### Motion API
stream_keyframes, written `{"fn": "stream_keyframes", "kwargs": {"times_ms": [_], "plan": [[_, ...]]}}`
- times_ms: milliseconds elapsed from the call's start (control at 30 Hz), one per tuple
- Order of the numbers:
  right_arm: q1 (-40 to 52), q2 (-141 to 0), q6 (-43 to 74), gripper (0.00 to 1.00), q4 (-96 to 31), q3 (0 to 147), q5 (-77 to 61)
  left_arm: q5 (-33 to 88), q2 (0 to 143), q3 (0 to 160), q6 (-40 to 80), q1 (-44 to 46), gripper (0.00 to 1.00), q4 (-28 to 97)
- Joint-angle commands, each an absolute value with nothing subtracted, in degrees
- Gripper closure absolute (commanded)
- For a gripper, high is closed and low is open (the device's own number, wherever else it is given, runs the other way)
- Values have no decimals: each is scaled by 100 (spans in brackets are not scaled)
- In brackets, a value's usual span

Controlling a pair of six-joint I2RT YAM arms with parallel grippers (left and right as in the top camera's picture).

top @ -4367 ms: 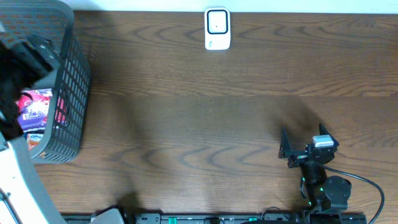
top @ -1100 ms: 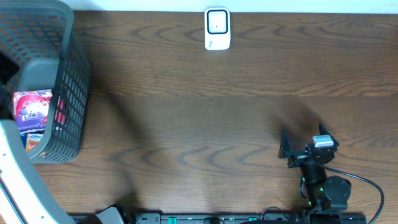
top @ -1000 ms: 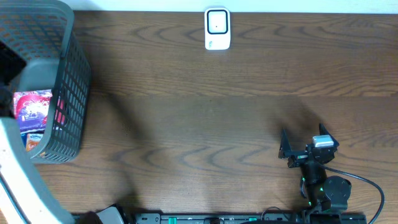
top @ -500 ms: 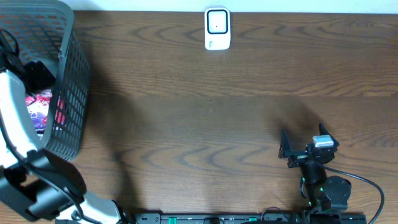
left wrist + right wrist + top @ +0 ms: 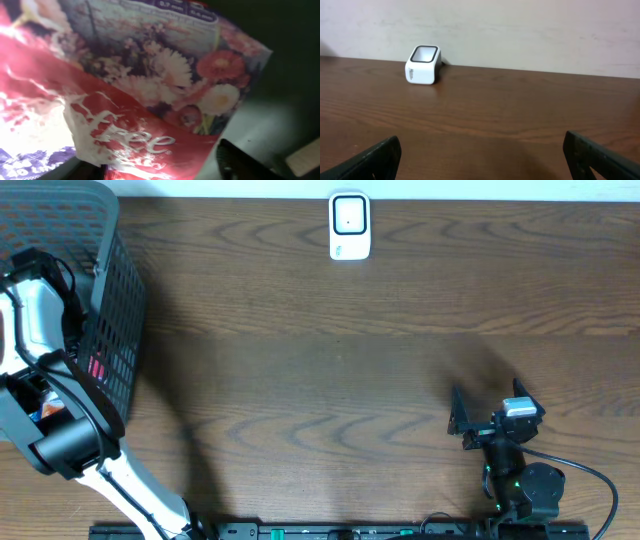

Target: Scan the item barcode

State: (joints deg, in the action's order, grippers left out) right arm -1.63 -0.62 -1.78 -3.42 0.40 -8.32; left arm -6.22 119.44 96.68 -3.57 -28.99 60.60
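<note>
Packet point(image 5: 150, 100) is filling the left wrist view, showing glossy printed flowers and a red band lettered "free"; it is lying inside the grey basket point(image 5: 118, 300). The left gripper point(image 5: 170, 167) is poised right at it, but whether its fingers are gripping cannot be told. Against a second ago, the left arm point(image 5: 35, 310) is reaching deeper into the basket, largely hiding the packet from overhead. Farther off, the right gripper point(image 5: 487, 160) is sitting fingers wide apart, facing the white scanner point(image 5: 423, 65).
</note>
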Motion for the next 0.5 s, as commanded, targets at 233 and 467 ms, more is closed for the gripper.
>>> {"fn": "stream_keyframes", "kwargs": {"times_ms": [233, 467], "plan": [[-141, -30, -222, 1, -364, 32, -867, -733, 12320, 9533, -491, -2884, 48, 6055], [-141, -30, -222, 1, -364, 32, -867, -731, 12407, 9334, -436, -2884, 92, 6014]]}}
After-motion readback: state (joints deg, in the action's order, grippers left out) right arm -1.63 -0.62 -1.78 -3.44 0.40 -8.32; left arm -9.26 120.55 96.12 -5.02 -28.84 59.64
